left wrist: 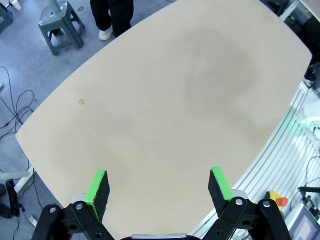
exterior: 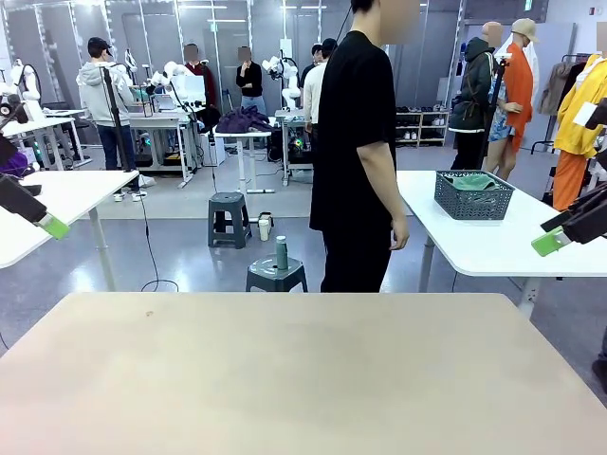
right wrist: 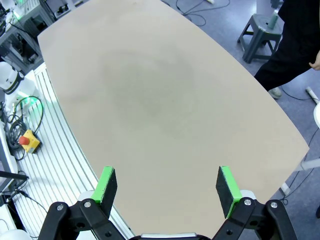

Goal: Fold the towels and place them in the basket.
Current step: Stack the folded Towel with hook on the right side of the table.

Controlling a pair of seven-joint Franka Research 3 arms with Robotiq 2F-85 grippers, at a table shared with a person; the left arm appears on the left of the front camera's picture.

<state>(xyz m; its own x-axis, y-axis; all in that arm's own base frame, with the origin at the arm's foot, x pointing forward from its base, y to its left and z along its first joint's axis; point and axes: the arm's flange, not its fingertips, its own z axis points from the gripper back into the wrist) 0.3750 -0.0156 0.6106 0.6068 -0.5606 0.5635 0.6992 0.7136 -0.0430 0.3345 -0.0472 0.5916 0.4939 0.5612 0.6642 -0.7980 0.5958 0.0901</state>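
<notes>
The dark grey mesh basket (exterior: pixel 474 196) stands on a white side table (exterior: pixel 493 248) beyond the right end of my beige table (exterior: pixel 303 379). A green towel (exterior: pixel 472 182) lies inside the basket. My left gripper (exterior: pixel 52 226) hovers at the left edge of the front view and my right gripper (exterior: pixel 548 243) at the right edge, both raised above the table. In the left wrist view the left gripper (left wrist: pixel 160 187) stands open over bare tabletop (left wrist: pixel 175 100). The right gripper (right wrist: pixel 167 190) is likewise open with nothing between its fingers, over bare tabletop (right wrist: pixel 150 90).
A person in black (exterior: pixel 356 152) stands at the far edge of my table, turned toward the side table. Two grey stools (exterior: pixel 277 275) (exterior: pixel 229 218) stand on the floor behind. Another white table (exterior: pixel 57 199) is at the left. A red stop button (right wrist: pixel 27 141) sits beside the frame rails.
</notes>
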